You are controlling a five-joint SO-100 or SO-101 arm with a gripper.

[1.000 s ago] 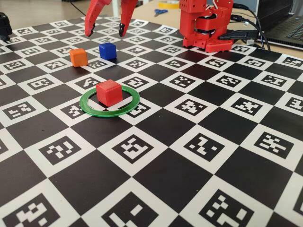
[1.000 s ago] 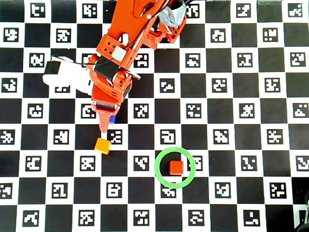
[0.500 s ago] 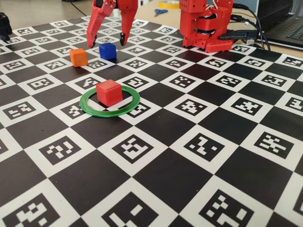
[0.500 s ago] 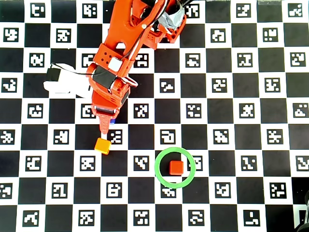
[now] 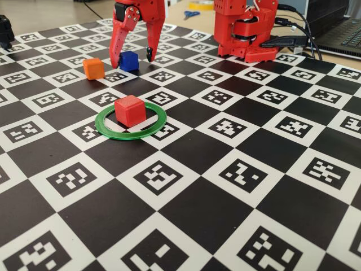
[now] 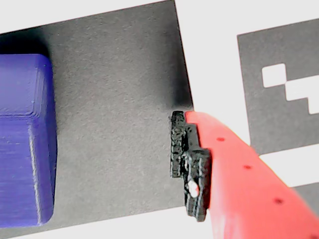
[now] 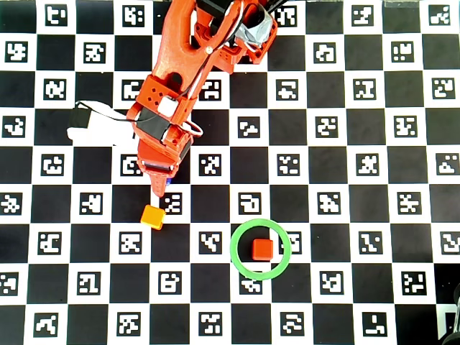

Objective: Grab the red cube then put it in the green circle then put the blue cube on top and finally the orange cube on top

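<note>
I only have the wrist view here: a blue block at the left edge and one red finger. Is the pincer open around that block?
Observer: Yes. In the fixed view the pincer is open, its fingers on either side of the blue cube.
Reviewer: Is red placed?
Observer: The red cube sits inside the green circle.
Reviewer: And orange?
Observer: The orange cube sits alone on the board, outside the ring.

A black-and-white checkered marker mat [image 5: 237, 169] covers the counter under even, bright light, with a bare wooden surface [image 5: 39, 14] at one o'clock, blue-handled scissors [image 5: 191, 13] at twelve and a dark laptop [image 5: 344, 31] at two.
</note>
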